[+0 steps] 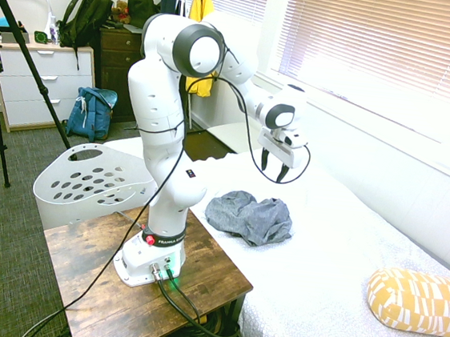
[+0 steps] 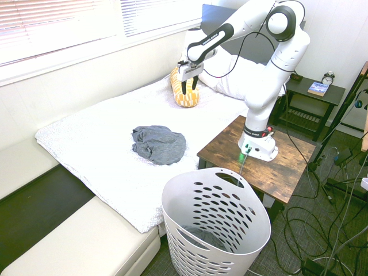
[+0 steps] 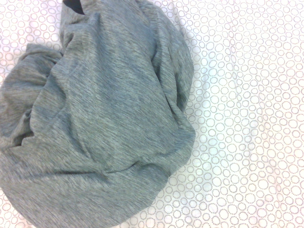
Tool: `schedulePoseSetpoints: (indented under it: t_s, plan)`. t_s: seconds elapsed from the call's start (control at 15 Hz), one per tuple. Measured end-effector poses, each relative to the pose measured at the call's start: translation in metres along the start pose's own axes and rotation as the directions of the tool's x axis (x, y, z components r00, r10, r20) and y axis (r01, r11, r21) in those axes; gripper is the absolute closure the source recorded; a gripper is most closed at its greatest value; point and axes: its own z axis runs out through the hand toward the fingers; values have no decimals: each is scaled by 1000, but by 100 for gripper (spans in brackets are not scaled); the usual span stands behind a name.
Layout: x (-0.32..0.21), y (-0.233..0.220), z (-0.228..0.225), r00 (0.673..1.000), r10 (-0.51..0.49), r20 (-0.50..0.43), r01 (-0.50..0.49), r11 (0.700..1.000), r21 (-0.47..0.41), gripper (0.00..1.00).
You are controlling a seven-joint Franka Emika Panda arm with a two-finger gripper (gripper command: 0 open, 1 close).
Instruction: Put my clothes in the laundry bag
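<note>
Hovered above one rumpled grey garment on one bed, one gripper's two fingers spread wide, near one laundry basket.

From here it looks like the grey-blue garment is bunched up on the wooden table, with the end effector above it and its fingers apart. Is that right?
Not quite: the garment lies on the bed, not the wooden table, as the second exterior view shows. The end effector is above it, fingers apart.
</note>
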Motion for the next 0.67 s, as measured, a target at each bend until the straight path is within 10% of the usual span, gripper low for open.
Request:
schedulePoseSetpoints:
  t_s: [0.67]
  plan:
    - [-44, -64, 91, 958, -239, -160, 249, 967, 48, 0]
